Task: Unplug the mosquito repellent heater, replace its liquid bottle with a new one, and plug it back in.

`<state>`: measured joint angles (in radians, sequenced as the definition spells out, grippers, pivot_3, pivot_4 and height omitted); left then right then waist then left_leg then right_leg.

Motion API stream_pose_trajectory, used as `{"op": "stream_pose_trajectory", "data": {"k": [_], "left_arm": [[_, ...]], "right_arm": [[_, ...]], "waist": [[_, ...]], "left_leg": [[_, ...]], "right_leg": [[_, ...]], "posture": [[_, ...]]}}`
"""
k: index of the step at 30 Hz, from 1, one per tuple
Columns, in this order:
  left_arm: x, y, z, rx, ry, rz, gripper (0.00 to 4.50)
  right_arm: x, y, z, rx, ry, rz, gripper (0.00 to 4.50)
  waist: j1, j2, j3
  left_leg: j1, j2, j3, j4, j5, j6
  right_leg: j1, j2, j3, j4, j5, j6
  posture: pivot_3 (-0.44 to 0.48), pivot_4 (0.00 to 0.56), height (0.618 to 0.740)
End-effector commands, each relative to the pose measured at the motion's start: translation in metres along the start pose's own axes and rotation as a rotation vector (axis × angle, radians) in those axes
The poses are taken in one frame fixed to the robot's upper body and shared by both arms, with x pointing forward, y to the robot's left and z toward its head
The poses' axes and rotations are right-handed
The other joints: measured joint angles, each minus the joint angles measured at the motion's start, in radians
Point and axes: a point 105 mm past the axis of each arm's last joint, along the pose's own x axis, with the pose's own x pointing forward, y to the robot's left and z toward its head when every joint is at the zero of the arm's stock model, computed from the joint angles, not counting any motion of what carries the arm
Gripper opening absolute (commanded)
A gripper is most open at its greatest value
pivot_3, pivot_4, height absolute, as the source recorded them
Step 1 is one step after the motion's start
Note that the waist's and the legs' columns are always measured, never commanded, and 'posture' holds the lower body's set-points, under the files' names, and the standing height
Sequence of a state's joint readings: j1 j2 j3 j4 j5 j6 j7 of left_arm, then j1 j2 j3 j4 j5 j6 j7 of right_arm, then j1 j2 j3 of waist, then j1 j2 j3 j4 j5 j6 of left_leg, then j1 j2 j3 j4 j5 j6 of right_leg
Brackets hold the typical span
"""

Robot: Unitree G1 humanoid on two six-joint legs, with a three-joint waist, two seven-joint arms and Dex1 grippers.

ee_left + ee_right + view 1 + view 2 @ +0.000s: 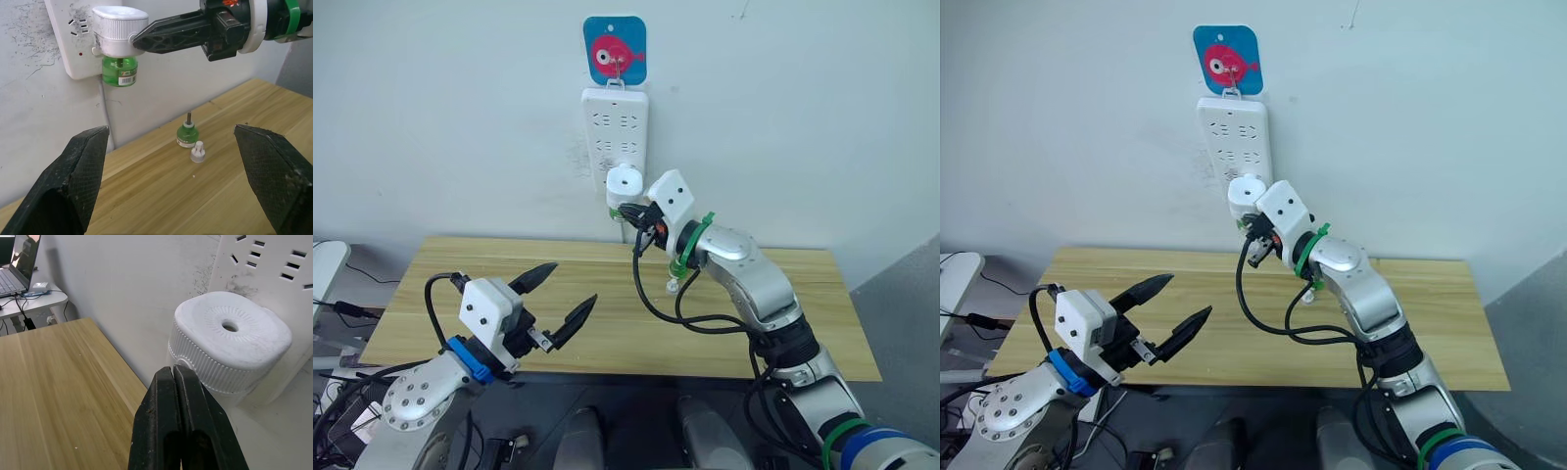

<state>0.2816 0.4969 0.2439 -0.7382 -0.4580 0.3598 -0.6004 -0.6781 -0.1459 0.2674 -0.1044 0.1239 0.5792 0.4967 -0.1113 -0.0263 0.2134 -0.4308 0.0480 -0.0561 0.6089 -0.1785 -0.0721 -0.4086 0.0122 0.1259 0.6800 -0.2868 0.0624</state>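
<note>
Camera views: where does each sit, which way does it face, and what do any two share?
Left eye view: head camera, looking forward and down over the light wooden table; both arms show, open left gripper.
Right eye view: its stereo twin, same scene.
Left wrist view: faces the white wall power strip, the small white rounded mosquito repellent heater and the shut right gripper.
Right wrist view: along the right gripper at the heater.
Shared: the heater appears in both wrist views.
</note>
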Motion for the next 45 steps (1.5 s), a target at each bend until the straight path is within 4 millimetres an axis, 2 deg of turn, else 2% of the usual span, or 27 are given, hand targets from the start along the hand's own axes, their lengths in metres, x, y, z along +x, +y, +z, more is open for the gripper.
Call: {"op": "stream_pose_trajectory", "data": {"k": [1,8,14,16,21,24,27,30,31,32,34,36,40,41,45], "left_arm": [[0.0,-0.002,0.006,0.033,-0.026,-0.014,4.32],[0.002,-0.001,0.005,0.04,-0.027,-0.025,4.32],[0.003,0.0,0.005,0.039,-0.027,-0.023,4.32],[0.003,-0.001,0.004,0.035,-0.026,-0.024,4.32],[0.003,0.002,0.0,0.025,-0.017,-0.027,4.32],[0.001,0.017,-0.007,0.054,0.012,0.001,4.32],[-0.002,0.039,-0.02,0.093,0.091,0.048,4.32],[-0.009,0.046,-0.027,0.091,0.149,-0.044,4.5],[-0.013,0.058,-0.03,0.094,0.19,-0.064,4.5],[-0.016,0.071,-0.03,0.092,0.22,-0.068,4.5],[-0.022,0.086,-0.028,0.158,0.274,-0.114,4.5],[-0.025,0.088,-0.029,0.232,0.312,-0.174,4.5],[-0.03,0.096,-0.033,0.233,0.371,-0.175,4.5],[-0.032,0.099,-0.037,0.246,0.398,-0.161,4.5],[-0.035,0.106,-0.052,0.296,0.483,-0.117,4.5]], "right_arm": [[-0.004,-0.001,0.013,0.002,-0.049,-0.004,0.05],[0.0,-0.009,0.013,-0.006,-0.043,-0.058,0.05],[0.0,-0.03,0.015,-0.01,-0.049,-0.18,0.05],[-0.001,-0.033,0.014,-0.01,-0.049,-0.187,0.05],[-0.01,-0.001,0.021,0.02,-0.079,0.042,0.05],[-0.027,0.014,0.02,-0.005,-0.075,0.166,0.05],[-0.045,0.011,0.01,-0.083,-0.009,0.206,0.05],[-0.066,-0.004,-0.004,-0.21,0.078,0.195,0.64],[-0.079,-0.012,-0.014,-0.26,0.122,0.191,0.93],[-0.094,-0.021,-0.026,-0.322,0.179,0.192,1.32],[-0.118,-0.033,-0.045,-0.383,0.285,0.216,2.06],[-0.131,-0.04,-0.051,-0.381,0.328,0.223,2.77],[-0.157,-0.048,-0.063,-0.408,0.418,0.269,4.33],[-0.162,-0.05,-0.065,-0.41,0.432,0.274,4.48],[-0.165,-0.054,-0.066,-0.39,0.422,0.26,4.48]], "waist": [[0.0,0.0,0.0],[0.0,0.0,0.0],[-0.001,0.0,0.0],[0.0,0.0,0.0],[0.0,0.0,0.0],[0.0,0.0,0.0],[0.0,0.0,0.0],[0.0,-0.001,-0.001],[0.0,-0.001,-0.001],[0.003,-0.001,-0.001],[0.009,-0.003,-0.002],[0.008,-0.003,-0.003],[-0.004,-0.005,-0.007],[-0.004,-0.006,-0.008],[-0.004,-0.009,-0.016]], "left_leg": [[0.0,0.0,0.0,0.0,0.0,0.0],[0.0,0.0,0.0,0.0,0.0,0.0],[0.0,0.0,0.0,0.001,0.0,0.0],[0.0,0.0,0.0,0.002,0.001,0.0],[0.0,0.0,0.002,0.003,0.003,0.0],[0.0,0.0,0.002,0.002,0.003,0.0],[-0.001,0.0,0.001,-0.001,0.002,0.0],[-0.002,0.0,0.0,-0.002,0.001,-0.001],[-0.002,0.0,0.0,-0.002,0.001,-0.001],[-0.002,0.0,0.0,-0.002,0.001,-0.002],[-0.002,0.0,0.0,-0.002,0.001,-0.002],[-0.002,0.0,0.001,-0.001,0.001,-0.002],[-0.001,0.0,0.006,-0.001,0.001,-0.002],[-0.001,0.0,0.005,-0.001,0.001,-0.002],[-0.001,0.0,0.005,-0.001,0.001,-0.002]], "right_leg": [[0.0,0.0,0.0,0.0,0.0,0.0],[0.0,0.0,0.0,0.0,0.0,0.0],[0.0,0.0,0.0,0.0,0.0,-0.001],[0.0,0.0,0.001,0.0,-0.002,-0.005],[0.001,-0.001,0.001,0.0,-0.001,-0.006],[0.001,0.0,0.001,0.0,-0.002,-0.006],[-0.001,0.0,-0.001,0.0,0.0,-0.001],[-0.002,0.0,-0.002,0.0,-0.001,0.0],[-0.002,0.0,-0.002,0.0,-0.001,0.0],[-0.002,0.0,-0.002,0.0,-0.001,0.0],[-0.002,-0.001,-0.003,0.0,-0.002,-0.001],[-0.002,-0.001,-0.003,-0.001,-0.003,-0.003],[-0.002,-0.003,-0.001,0.0,-0.001,0.0],[-0.002,-0.003,-0.001,0.0,-0.001,0.0],[-0.002,-0.003,-0.002,0.0,-0.001,0.001]], "posture": [[-0.059,0.206,0.74],[-0.056,0.206,0.74],[-0.058,0.206,0.74],[-0.062,0.206,0.74],[-0.07,0.198,0.74],[-0.074,0.19,0.74],[-0.074,0.178,0.74],[-0.07,0.159,0.74],[-0.066,0.15,0.74],[-0.06,0.142,0.74],[-0.055,0.13,0.74],[-0.049,0.117,0.74],[-0.043,0.091,0.74],[-0.042,0.086,0.74],[-0.042,0.075,0.74]]}}
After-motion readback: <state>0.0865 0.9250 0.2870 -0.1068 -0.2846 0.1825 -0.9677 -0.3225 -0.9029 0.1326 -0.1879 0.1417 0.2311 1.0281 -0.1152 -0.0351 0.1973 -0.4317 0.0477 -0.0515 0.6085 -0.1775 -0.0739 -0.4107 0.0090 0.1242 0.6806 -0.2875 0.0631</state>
